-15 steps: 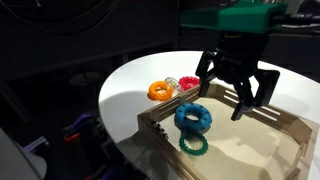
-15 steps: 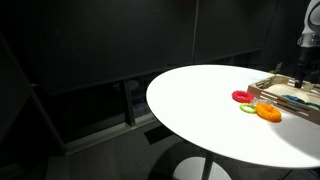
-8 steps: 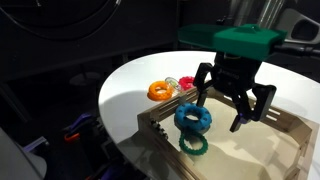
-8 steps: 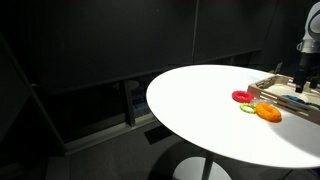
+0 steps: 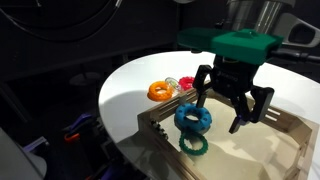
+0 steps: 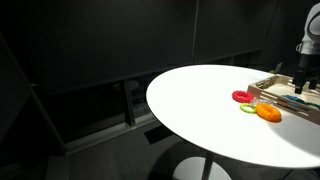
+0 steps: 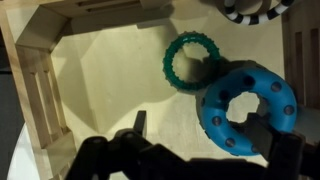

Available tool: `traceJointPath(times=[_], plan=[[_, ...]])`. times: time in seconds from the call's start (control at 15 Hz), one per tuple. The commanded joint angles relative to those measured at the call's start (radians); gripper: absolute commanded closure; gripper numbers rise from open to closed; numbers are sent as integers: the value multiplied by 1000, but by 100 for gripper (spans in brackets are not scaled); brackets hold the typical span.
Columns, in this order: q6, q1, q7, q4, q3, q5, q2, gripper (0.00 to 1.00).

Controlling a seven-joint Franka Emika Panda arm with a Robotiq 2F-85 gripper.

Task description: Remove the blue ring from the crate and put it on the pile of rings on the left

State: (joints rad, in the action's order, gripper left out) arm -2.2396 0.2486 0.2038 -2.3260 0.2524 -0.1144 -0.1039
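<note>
In an exterior view, the pile of rings sits at the left on the round white desk, with an orange ring nearest the frame's left, and a pale clear one and a red one just behind it. Right of the pile begins the crate, its slatted corner pointing toward the lower left of the frame. The blue ring lies inside that corner, its hole facing up and slightly toward the camera. A dark-green ring lies just below it in the frame. Above and to the right hangs the end effector, its black fingers spread wide apart and holding nothing. One finger is above the blue ring and the other off to its right. In the wrist view, the crate's wooden wall runs down the left side. The green ring lies flat at upper centre, and the blue ring lies lower right of it, their edges meeting. The blue ring is round with its hole toward the camera, so it has no true long axis, though its outline stretches slightly from lower left to upper right. The end effector fills the bottom edge, with only the blue ring's left part between its parted fingers. Whether they touch it I cannot tell.
</note>
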Motion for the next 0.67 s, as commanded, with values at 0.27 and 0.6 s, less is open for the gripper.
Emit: traceJointPath(times=[0.27,0.6], plan=[[-76,5,22,-18,-12,14,-27,0],[-86,5,24,-18,-21,19,-42,0]])
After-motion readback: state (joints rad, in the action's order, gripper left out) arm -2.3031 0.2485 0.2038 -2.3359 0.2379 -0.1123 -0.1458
